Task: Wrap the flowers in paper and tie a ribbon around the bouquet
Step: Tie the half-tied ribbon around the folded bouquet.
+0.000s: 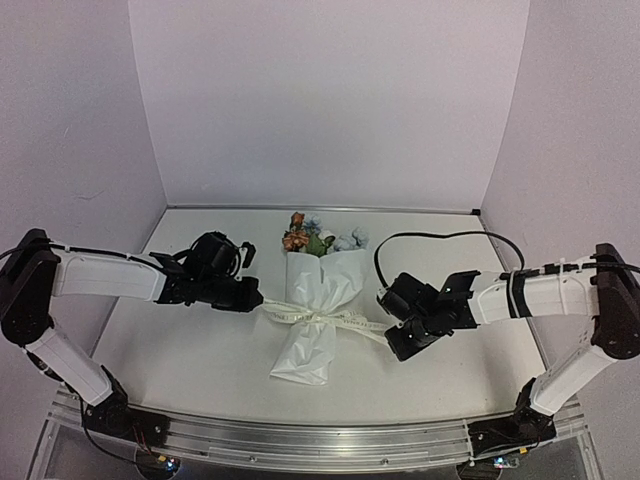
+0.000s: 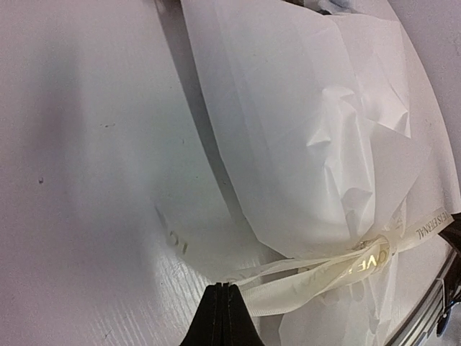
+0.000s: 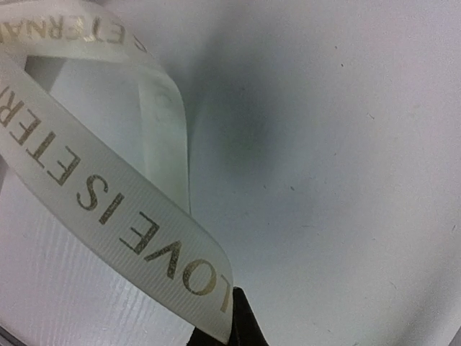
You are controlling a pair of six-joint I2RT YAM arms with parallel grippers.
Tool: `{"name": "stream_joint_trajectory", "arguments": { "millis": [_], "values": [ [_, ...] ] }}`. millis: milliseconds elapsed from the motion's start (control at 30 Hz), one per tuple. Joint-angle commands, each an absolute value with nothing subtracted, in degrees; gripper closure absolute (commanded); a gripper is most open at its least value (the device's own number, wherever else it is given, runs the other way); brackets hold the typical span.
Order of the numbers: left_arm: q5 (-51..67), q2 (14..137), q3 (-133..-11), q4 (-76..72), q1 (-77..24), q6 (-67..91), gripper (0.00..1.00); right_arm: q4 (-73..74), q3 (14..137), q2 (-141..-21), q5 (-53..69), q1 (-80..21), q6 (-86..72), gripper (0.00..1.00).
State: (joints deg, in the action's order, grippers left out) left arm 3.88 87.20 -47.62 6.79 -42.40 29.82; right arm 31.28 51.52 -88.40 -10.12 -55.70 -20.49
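As left end effector and right end effector each pinched a ribbon tail, it seemed limp and slippery, best gripped close to the bouquet.

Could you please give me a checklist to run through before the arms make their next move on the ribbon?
1. Left tool shut on one end of the ribbon: ok.
2. Right tool shut on the other end: ok.
3. Ribbon passes around the waist of the bouquet: ok.
4. Knot tight: cannot tell.
5. Right strand taut: not ok, it loops.
6. Paper wraps the flowers, blooms out: ok.
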Motion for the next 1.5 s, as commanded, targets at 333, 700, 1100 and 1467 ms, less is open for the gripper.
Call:
{"name": "stream_joint_trajectory", "arguments": {
  "millis": [333,700,1100,1467],
  "values": [
    [-7.6,82.1,-40.4,1.0,-39.3,38.2,1.00,44.2,53.6,-88.6,-17.6,-54.7,-26.7,1.00],
    [1.3,82.7,-35.7,-2.7,-30.4,41.8,1.00,44.4,46.8,-84.6,-19.3,-49.7,-32.6,1.00],
    [7.7,81.1,-34.5,-3.8,-23.4,42.9,1.00,44.2,41.8,-77.0,-19.6,-43.2,-36.6,1.00],
    [17.3,84.4,-37.9,-6.0,-23.0,41.4,1.00,42.3,43.9,-78.1,-12.4,-43.0,-36.0,1.00]
  ]
}}
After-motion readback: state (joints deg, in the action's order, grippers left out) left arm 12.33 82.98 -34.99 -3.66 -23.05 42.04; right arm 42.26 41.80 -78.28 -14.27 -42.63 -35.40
